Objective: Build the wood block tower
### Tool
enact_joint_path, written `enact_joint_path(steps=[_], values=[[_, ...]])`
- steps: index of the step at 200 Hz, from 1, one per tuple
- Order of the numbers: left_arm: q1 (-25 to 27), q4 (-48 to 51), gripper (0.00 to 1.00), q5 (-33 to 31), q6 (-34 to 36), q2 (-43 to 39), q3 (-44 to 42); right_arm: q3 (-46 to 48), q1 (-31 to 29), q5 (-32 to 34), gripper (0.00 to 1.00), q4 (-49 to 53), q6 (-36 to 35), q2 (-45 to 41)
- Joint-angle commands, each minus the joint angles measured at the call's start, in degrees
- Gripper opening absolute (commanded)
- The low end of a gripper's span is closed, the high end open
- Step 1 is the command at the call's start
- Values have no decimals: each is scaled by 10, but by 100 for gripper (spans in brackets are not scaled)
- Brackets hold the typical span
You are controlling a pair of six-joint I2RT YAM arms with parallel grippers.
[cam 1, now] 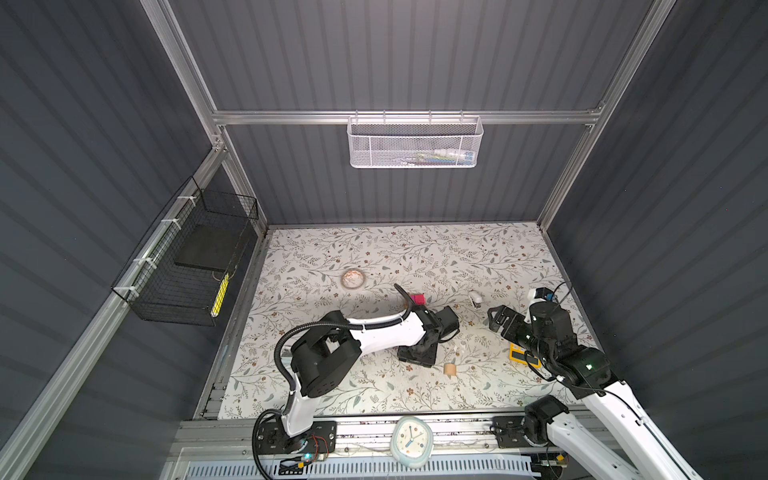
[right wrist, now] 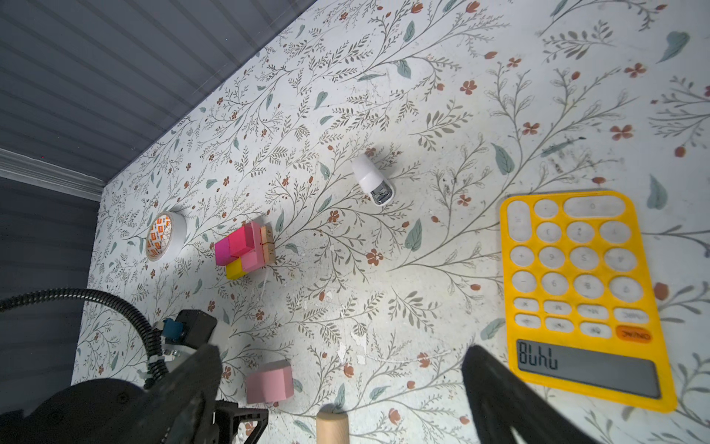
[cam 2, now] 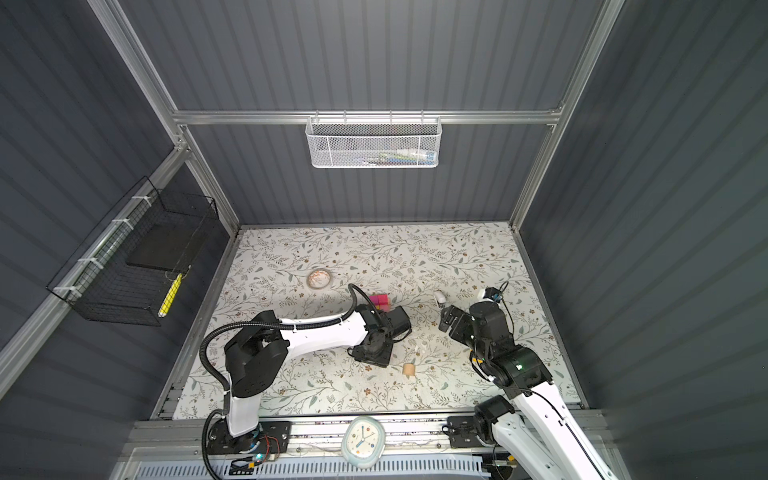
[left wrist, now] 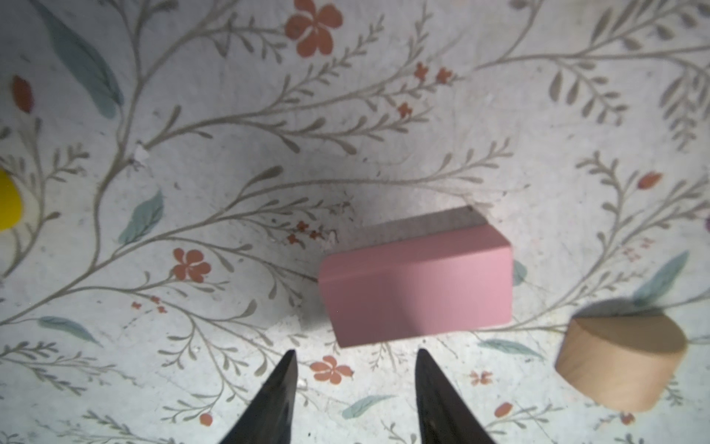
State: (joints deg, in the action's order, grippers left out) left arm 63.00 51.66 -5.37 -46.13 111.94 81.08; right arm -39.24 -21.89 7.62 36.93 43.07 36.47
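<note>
The left tool (left wrist: 357,384) hangs over the middle of the bench (left wrist: 422,115), its jaws partly apart with nothing between them. The pink bar (left wrist: 417,284) lies flat on the bench just beyond the tips, not touching them. Its long axis runs about parallel to the line from tip to tip, and it looks longer than the gap. I judge that closing as things stand would catch its ends, while a turn of the wrist would set the jaws across its short side. A tan cylinder (left wrist: 622,357) sits near the bar, to its right and a little nearer, apart from it. A yellow piece (left wrist: 7,200) is cut off at the frame edge, so its shape is unclear.

The tower (right wrist: 246,250), magenta and pink over yellow with tan at one side, stands farther back, well apart from the bar. The left arm is much the nearer to both. The right tool (right wrist: 344,351) is spread wide and empty, off to the right by the calculator (right wrist: 580,292).

In both top views the left arm hides its own tool and the bar, and only a magenta corner of the tower shows behind it.
</note>
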Motion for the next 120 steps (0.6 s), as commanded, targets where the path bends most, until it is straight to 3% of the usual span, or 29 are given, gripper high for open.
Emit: enact_joint_path(steps=[1, 37, 120], values=[[0, 24, 70, -2, -9, -30, 15, 6, 2, 8, 99, 5, 1, -4], [1, 20, 77, 11, -24, -17, 33, 3, 2, 11, 99, 6, -1, -3], [1, 16, 81, 22, -73, 38, 72, -3, 3, 49, 99, 37, 10, -29]])
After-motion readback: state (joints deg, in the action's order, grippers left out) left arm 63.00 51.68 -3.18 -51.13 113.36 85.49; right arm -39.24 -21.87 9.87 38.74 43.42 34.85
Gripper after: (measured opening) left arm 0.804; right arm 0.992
